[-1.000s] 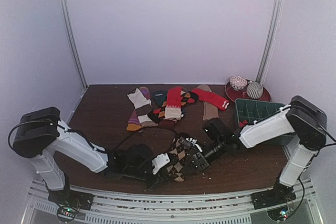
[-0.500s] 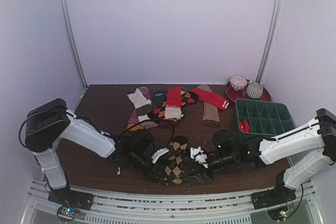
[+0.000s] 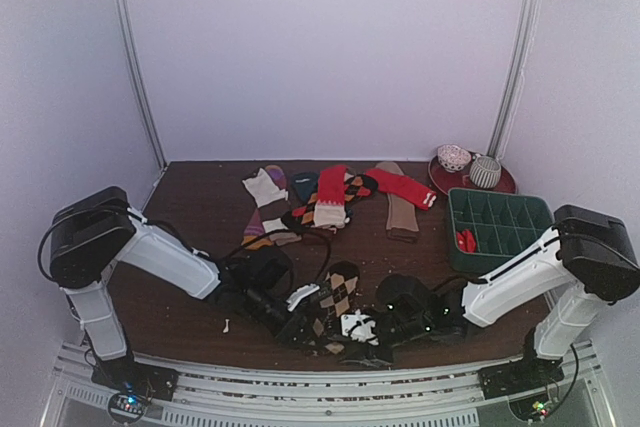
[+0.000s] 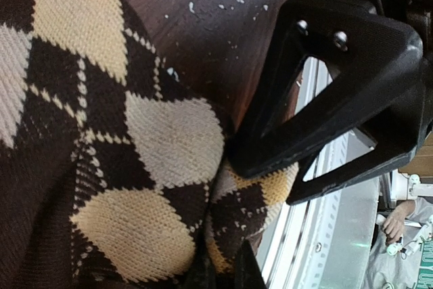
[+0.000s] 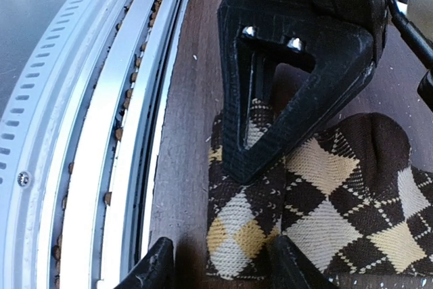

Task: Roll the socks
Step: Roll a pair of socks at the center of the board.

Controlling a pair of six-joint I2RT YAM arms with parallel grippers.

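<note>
The dark brown argyle sock [image 3: 335,297] with tan diamonds lies near the table's front edge, partly folded over itself. My left gripper [image 3: 303,325] is shut on a fold of the argyle sock [image 4: 169,187], and its tips [image 4: 223,272] show only at the bottom edge of the left wrist view. My right gripper [image 3: 362,329] faces it from the right. In the right wrist view the right gripper [image 5: 223,269] is open, with the sock's end [image 5: 243,241] between its fingers. The red sock [image 3: 400,185] with the striped cuff lies at the back.
A pile of other socks [image 3: 290,202] lies at the back centre. A green compartment tray [image 3: 500,222] stands at the right, with a red plate [image 3: 445,179] holding rolled socks behind it. The metal front rail [image 5: 88,133] runs close beside the right gripper.
My right arm has moved a little closer to the front edge, and its gripper has opened around the sock's end. The left gripper has hardly moved.
</note>
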